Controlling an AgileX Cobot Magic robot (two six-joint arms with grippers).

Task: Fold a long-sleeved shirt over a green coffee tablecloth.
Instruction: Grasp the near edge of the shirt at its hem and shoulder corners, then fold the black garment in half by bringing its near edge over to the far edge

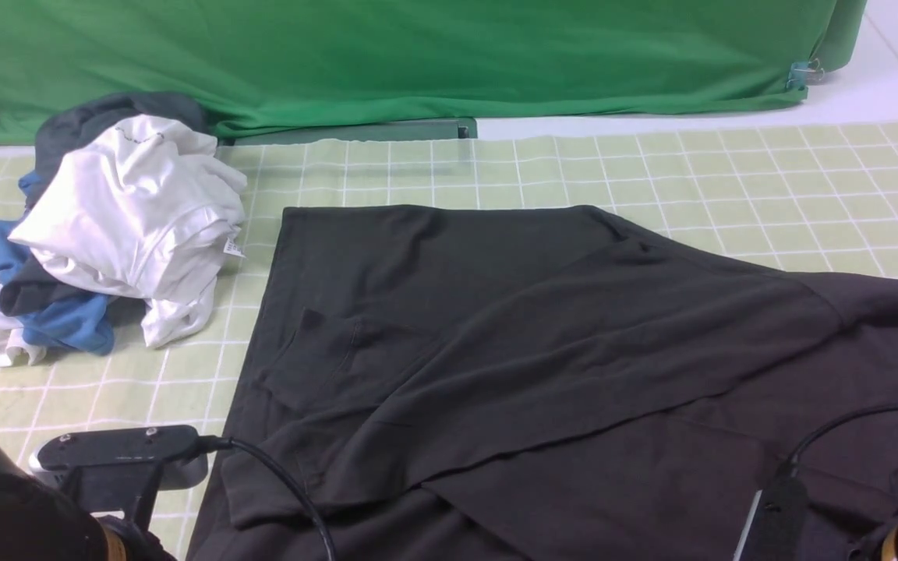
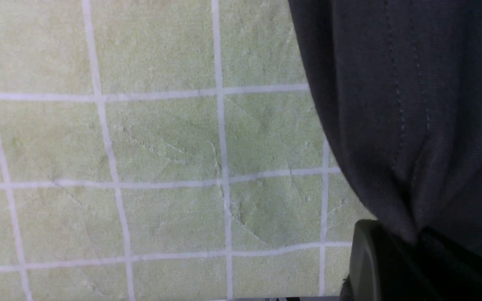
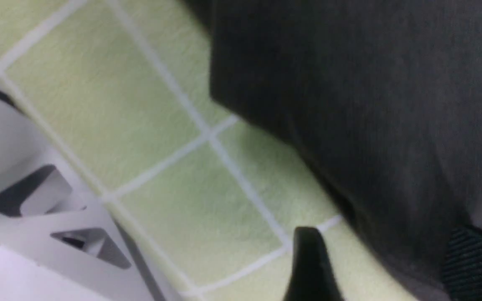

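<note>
The black long-sleeved shirt [image 1: 542,358] lies partly folded on the pale green grid tablecloth [image 1: 730,171], one layer crossing it diagonally; no print shows. My left gripper [image 2: 419,242] is shut on a bunched edge of the shirt [image 2: 412,104] just above the tablecloth [image 2: 161,138]. My right gripper [image 3: 387,263] is open, and the edge of the shirt [image 3: 370,104] runs between its two spread fingers over the tablecloth [image 3: 111,104]. In the front view only the arms' wrists show at the bottom corners, and the fingers are out of sight.
A pile of white, blue and dark garments [image 1: 114,226] sits at the back left of the cloth. Plain bright green fabric [image 1: 387,54] hangs behind the table. In the right wrist view a white frame part [image 3: 23,234] borders the table's edge.
</note>
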